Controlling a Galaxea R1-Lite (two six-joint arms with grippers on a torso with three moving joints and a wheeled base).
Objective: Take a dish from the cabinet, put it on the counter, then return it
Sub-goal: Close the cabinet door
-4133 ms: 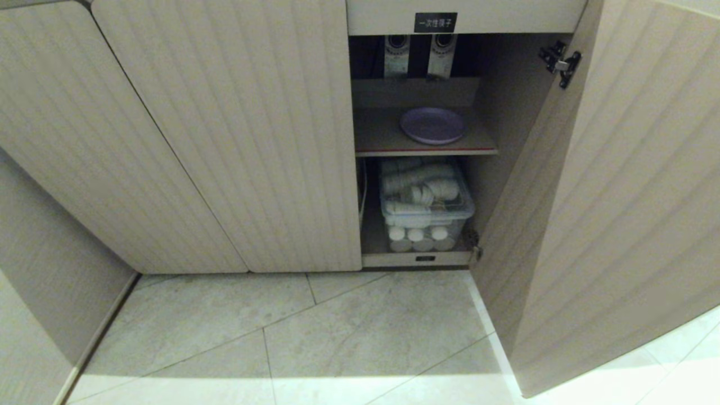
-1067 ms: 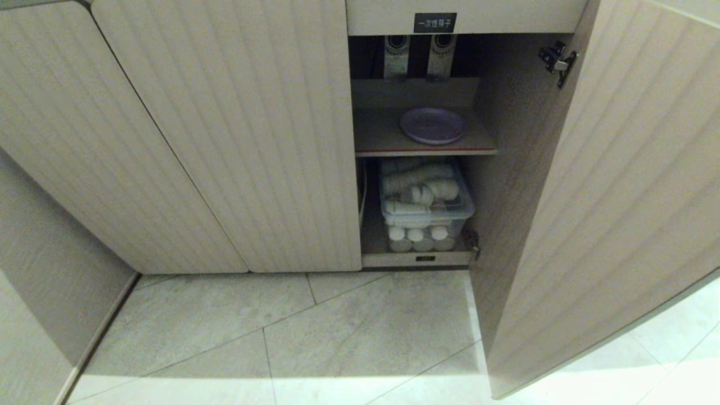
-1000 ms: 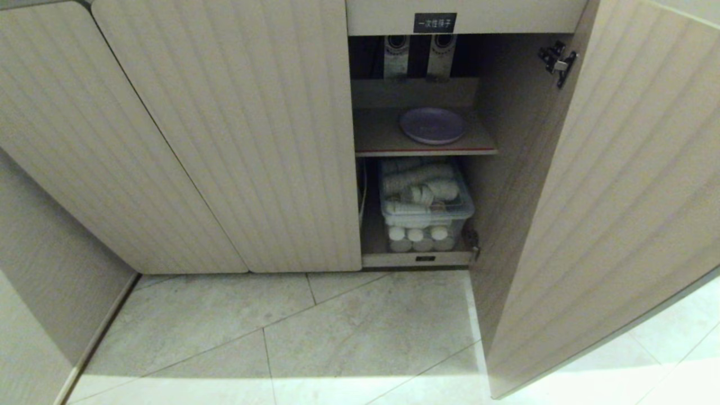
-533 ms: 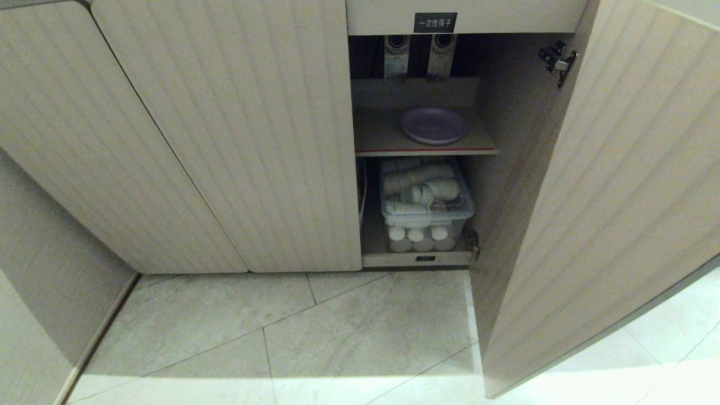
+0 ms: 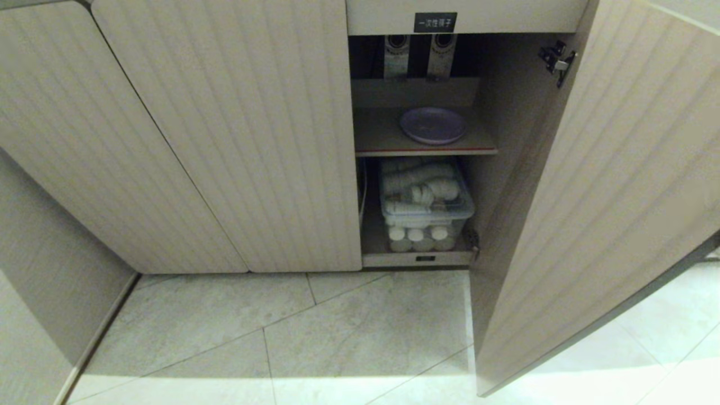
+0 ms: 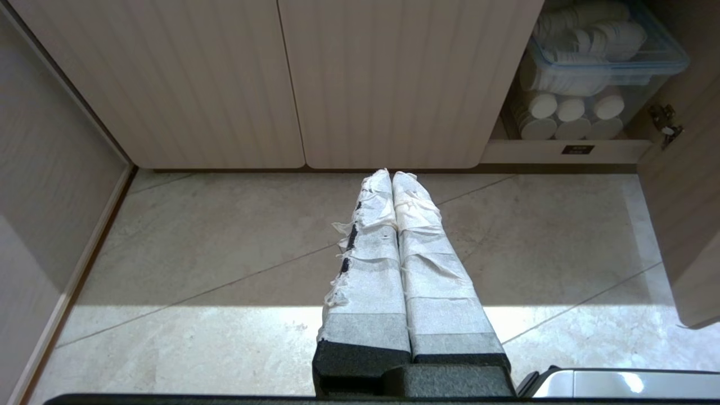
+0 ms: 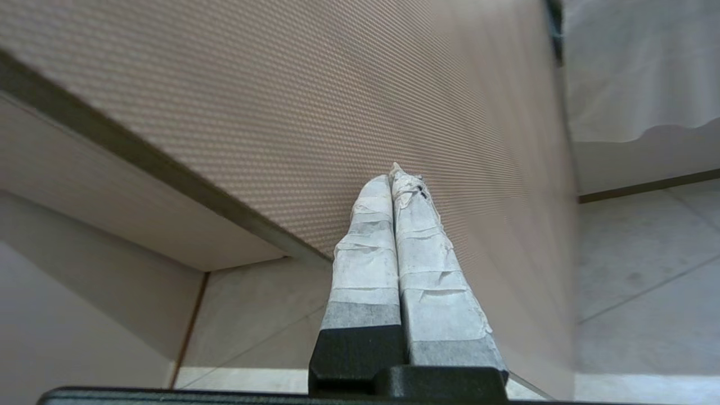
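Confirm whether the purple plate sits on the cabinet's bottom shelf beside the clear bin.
No: the purple plate lies on the upper shelf, above the clear bin.

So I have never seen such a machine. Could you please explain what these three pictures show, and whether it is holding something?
It is a wheeled robot with two arms. One picture comes from its head camera: an open cabinet with a lavender plate on the inner shelf and a clear box of white cups below. The others come from cameras on its wrists. The left gripper, its taped fingers together, hangs over the floor. The right gripper, also shut, is close against the open door. Neither holds anything.
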